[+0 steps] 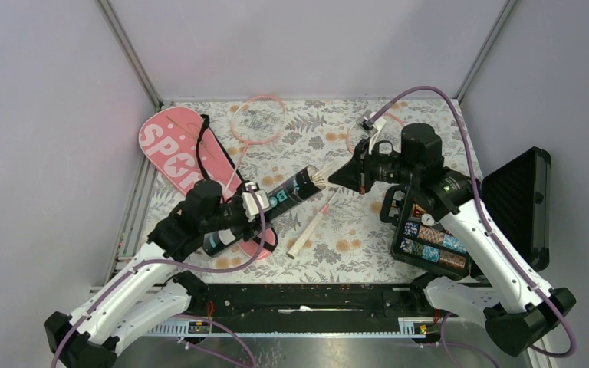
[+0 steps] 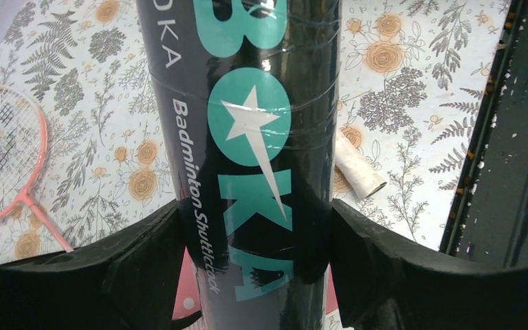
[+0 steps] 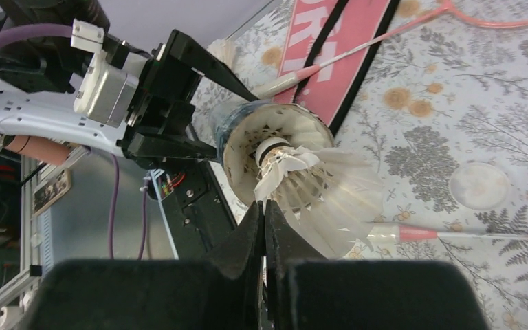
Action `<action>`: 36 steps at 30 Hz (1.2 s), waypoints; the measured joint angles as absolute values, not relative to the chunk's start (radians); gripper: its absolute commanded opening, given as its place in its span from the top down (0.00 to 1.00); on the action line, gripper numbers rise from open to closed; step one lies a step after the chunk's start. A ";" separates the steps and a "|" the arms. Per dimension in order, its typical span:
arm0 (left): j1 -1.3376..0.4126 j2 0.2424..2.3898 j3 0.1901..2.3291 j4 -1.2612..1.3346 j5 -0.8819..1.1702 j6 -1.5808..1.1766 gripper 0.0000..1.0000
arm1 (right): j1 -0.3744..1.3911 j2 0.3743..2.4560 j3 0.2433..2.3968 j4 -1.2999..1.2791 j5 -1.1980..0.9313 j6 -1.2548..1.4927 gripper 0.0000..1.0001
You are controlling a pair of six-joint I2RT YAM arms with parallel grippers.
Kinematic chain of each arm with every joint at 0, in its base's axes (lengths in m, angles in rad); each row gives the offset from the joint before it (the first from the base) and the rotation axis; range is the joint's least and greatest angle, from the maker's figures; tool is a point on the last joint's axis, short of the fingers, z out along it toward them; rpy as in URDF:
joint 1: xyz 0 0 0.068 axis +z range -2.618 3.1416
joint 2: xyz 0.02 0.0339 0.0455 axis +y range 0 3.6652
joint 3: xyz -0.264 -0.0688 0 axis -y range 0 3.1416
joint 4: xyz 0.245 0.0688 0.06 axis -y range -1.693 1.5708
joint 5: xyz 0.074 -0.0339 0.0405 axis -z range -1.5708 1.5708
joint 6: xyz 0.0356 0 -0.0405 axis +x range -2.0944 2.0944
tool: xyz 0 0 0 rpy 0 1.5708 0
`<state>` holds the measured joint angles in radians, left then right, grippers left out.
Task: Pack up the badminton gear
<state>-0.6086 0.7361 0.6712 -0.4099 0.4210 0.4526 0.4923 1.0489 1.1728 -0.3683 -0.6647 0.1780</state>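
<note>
**Floral cloth, grey walls: shuttlecock at the tube's mouth**

Grey panels close in a table covered with a floral cloth [image 1: 353,230]. Over the middle of it the two arms meet.

The left gripper [image 1: 255,201] is clamped on the black tube [image 1: 287,192]. The left wrist view shows a finger pressed to each side, beside the last letters of the teal lettering. The tube is held off the cloth at a slant. Its closed end hangs out past the long pink bag [image 1: 176,149] and its open end points toward the right arm.

The right gripper [image 3: 265,220] has its fingers pressed together, pinching the edge of the feather skirt of a white feather shuttlecock [image 3: 316,189]. The shuttlecock sits right at the tube's open mouth, its narrow end toward the opening and its feathers flaring away. More white feathering shows inside the tube.

The pink bag lies flat at the far left, its white lettering facing up and a black strap along its edge. One pink-framed racket [image 1: 258,120] lies at the back, with its head on the cloth and its shaft running toward the bag. The second racket [image 1: 307,226] lies near the centre, its cream handle toward the near edge. Its shaft passes beneath the tube's mouth and its head is mostly hidden behind the right arm.

At the right an open black case [image 1: 429,245] holds patterned rolls, its lid tipped back.
</note>
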 measured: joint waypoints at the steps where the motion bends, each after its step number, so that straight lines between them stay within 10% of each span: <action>1: -0.609 0.744 0.680 -0.416 0.429 0.456 0.81 | 0.503 1.059 1.173 -0.362 -0.676 0.180 1.00; 36: -0.608 0.805 0.727 -0.454 0.551 0.495 0.81 | 0.594 1.176 1.115 -0.162 -0.831 0.318 0.96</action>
